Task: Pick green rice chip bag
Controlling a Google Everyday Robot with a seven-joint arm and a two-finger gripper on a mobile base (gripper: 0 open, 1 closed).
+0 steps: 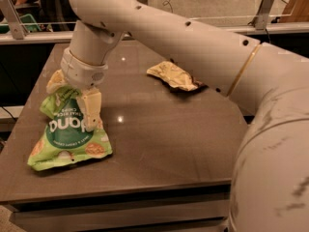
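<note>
The green rice chip bag [70,137] lies on the dark table [164,134] near its left edge, white lettering facing up, its top end crumpled. My gripper [72,105] reaches down from the big white arm and sits over the bag's top end. It is open, with one cream finger [54,82] at the bag's upper left and the other finger [91,109] resting on the bag's upper right. The bag's top lies between them.
A cream-and-brown chip bag [175,76] lies at the back middle of the table, partly behind my arm. A rail with glass panels [260,13] runs behind the table. The table's front edge [120,190] is close to the green bag.
</note>
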